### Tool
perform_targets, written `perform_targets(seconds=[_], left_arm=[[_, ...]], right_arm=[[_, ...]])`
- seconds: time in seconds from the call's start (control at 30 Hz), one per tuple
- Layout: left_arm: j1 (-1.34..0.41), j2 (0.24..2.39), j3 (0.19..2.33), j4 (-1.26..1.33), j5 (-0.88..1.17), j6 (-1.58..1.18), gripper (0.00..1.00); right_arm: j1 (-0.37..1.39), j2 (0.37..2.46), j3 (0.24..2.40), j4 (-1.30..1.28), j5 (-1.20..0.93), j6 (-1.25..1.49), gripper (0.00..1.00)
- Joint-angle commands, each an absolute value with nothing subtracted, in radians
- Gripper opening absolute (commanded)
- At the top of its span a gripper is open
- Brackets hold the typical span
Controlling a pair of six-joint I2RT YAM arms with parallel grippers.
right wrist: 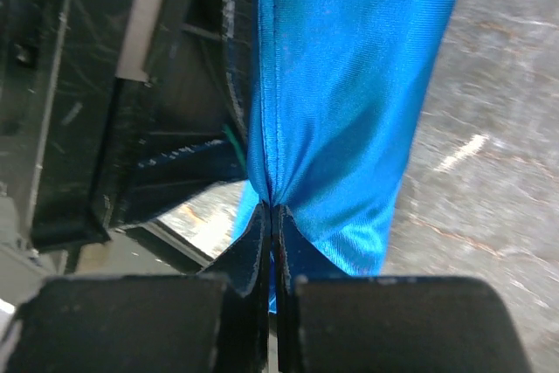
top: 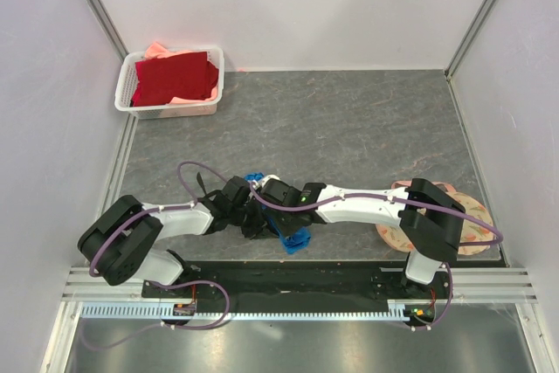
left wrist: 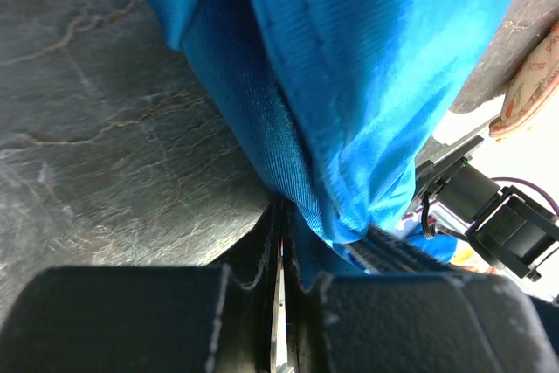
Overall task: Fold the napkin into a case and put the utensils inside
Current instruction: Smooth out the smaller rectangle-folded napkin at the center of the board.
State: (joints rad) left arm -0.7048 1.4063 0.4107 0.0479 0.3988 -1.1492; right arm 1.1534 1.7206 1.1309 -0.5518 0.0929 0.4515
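Note:
The bright blue napkin is bunched up between the two grippers near the table's front edge, mostly hidden under them. My left gripper is shut on a fold of the napkin; in the left wrist view the gripper pinches the cloth at its tips. My right gripper is shut on another edge of the napkin; in the right wrist view the gripper holds a hemmed edge. The cloth hangs loose, not shaped as a case. No utensils are in view.
A white basket with a dark red cloth stands at the back left. A round peach floral mat lies at the right under the right arm and shows in the left wrist view. The table's front edge rail is just in front of the grippers.

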Motion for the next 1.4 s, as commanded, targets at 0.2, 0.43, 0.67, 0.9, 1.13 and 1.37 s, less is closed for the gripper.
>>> perform_targets(seconds=[0.2, 0.43, 0.67, 0.9, 1.13, 1.37], left_arm=[[-0.713, 1.404, 0.416, 0.054, 0.361, -1.184, 0.08], [-0.664, 1.270, 0.399, -0.069, 0.339, -1.137, 0.09], [-0.520, 1.259, 0.579, -0.169, 0.380, -1.008, 0.10], [-0.509, 1.445, 0.686, -0.144, 0.403, -0.956, 0.09], [-0.494, 1.503, 0.632, -0.124, 0.382, -0.902, 0.08], [-0.492, 1.563, 0.634, -0.094, 0.383, -0.859, 0.08]], right_arm=[[1.134, 1.732, 0.985, -0.336, 0.017, 0.563, 0.00], [1.103, 1.752, 0.908, -0.255, 0.002, 0.572, 0.00], [1.089, 1.732, 0.893, -0.245, 0.003, 0.561, 0.00], [1.077, 1.712, 0.890, -0.247, 0.003, 0.561, 0.01], [1.058, 1.692, 0.885, -0.252, 0.003, 0.558, 0.03], [1.040, 1.651, 0.894, -0.274, -0.043, 0.546, 0.20]])
